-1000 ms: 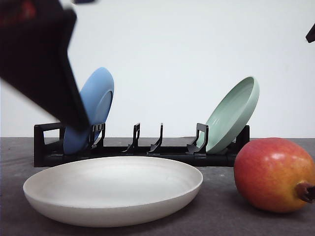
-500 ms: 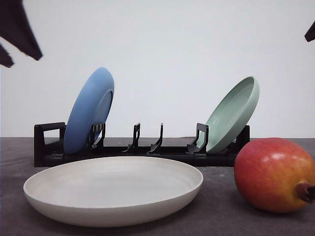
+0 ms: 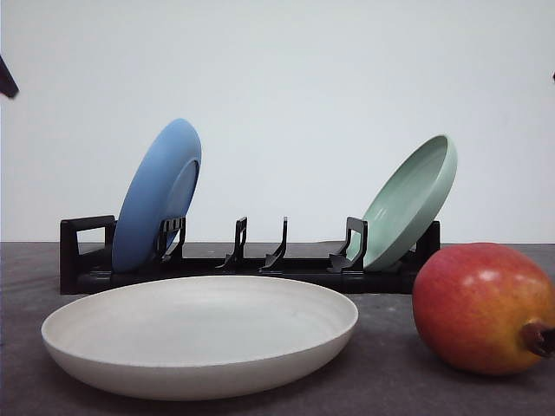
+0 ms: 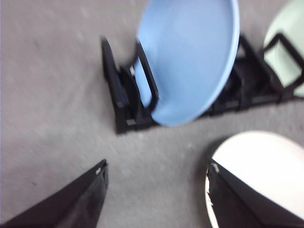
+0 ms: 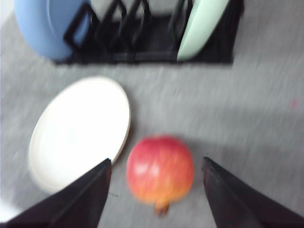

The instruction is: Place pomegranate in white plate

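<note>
The right gripper [image 5: 156, 190] hangs spread wide above the pomegranate [image 5: 160, 169], which lies on the counter [image 5: 247, 118] just right of the white plate [image 5: 78, 130]. The left gripper [image 4: 156, 197], also agape, has lifted almost out of the front view since a second ago; its wrist view shows the blue plate [image 4: 192, 59] racked.

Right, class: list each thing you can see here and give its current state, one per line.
pomegranate: on the table, not in any plate
white plate: flat on the table, empty
blue plate: standing in the rack
green plate: leaning in the rack
left gripper: open, empty
right gripper: open above the pomegranate
</note>
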Robot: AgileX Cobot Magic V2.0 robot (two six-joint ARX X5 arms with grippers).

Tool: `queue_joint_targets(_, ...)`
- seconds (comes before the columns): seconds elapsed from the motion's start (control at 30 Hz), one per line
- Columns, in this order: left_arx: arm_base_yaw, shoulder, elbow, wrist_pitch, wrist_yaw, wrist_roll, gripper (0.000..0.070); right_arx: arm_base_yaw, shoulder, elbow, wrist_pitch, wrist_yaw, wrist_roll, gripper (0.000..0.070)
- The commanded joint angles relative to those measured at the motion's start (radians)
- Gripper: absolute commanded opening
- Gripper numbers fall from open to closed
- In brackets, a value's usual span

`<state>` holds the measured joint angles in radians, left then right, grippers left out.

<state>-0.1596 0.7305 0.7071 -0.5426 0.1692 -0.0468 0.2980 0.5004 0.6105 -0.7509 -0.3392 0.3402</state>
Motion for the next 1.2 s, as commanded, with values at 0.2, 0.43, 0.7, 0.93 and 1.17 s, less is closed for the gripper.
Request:
queue_joint_targets(0.2, 0.001, -0.033, 0.009, 0.008, -0.015, -0.011, 0.0394, 0.084, 0.176, 0.148, -0.182, 0.067, 0.036, 0.0393)
queue_joint_targets(0.43, 0.001, -0.033, 0.009, 0.008, -0.015, -0.011, 0.0394, 0.22, 0.363, 0.177, -0.186, 0.197, 0.071, 0.0405)
queue_joint_targets(0.7, 0.001, -0.033, 0.009, 0.008, -0.016, -0.011, 0.0393, 0.368, 0.534, 0.177, -0.076, 0.289, 0.156, 0.0516)
queue_joint_targets(0.93, 0.001, -0.033, 0.009, 0.008, -0.019, -0.01, 0.0393, 0.407, 0.645, 0.177, -0.011, 0.326, 0.192, 0.0606)
queue_joint_targets(1.17, 0.001, -0.033, 0.009, 0.008, -0.02, -0.01, 0.0393, 0.408, 0.721, 0.177, 0.04, 0.342, 0.19, 0.0627)
